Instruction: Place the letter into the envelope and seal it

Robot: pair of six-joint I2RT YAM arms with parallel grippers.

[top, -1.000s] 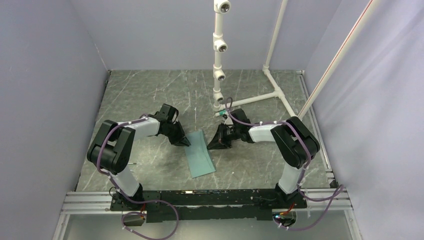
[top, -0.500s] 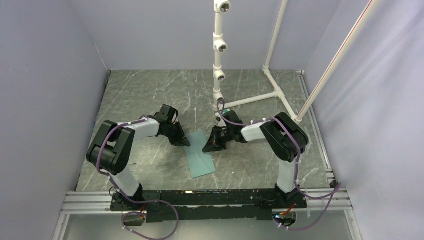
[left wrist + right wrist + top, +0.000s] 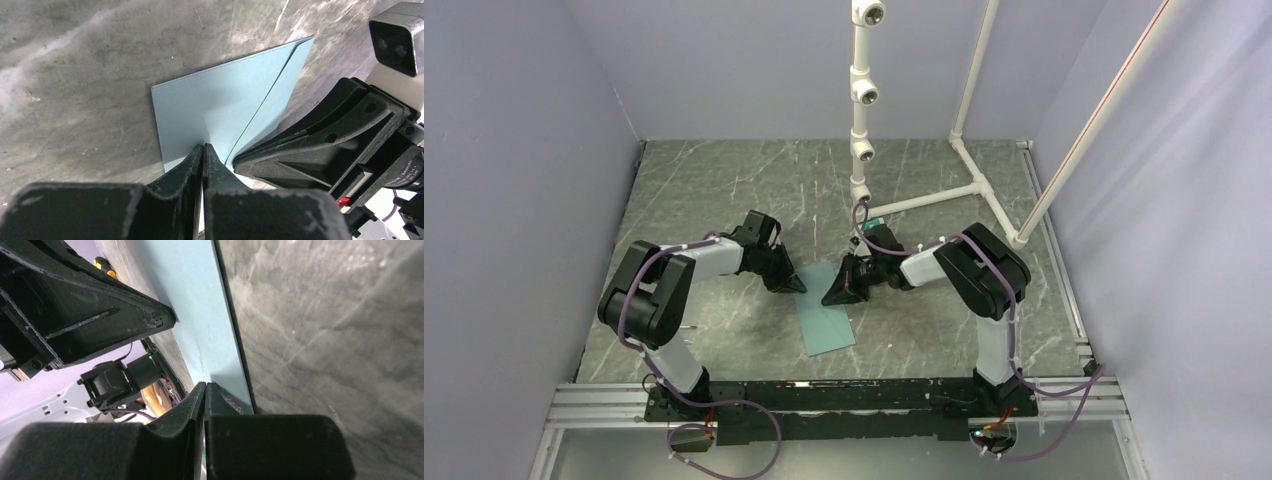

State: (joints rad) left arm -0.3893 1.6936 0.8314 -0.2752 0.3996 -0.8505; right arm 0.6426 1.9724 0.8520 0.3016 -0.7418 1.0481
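Left gripper (image 3: 202, 150): fingers clenched, pads flush against each other, no gap between them. Tips are down on the far end of the envelope (image 3: 220, 105), touching the paper. I can't tell whether any edge is pinched between the pads, it looks like plain contact on the surface. Right gripper (image 3: 205, 387): same posture, fingers closed tight, tips on the envelope's face, in from its long edge. The two grippers sit near each other on that far end, left one on the left side, right one on the right, tips angled toward one another without touching. The envelope is teal and lies flat on the table (image 3: 724, 190). A diagonal fold line crosses its face in the left wrist view, with the paper flat along it. I can't tell whether that seam is stuck down. From overhead the envelope sits between my two arms, its long axis running from the grippers back toward the base rail (image 3: 844, 392), slightly skewed, near end free. The tabletop is dark grey marble pattern. A white pipe stand (image 3: 862, 95) rises beyond the grippers, well apart from the envelope.
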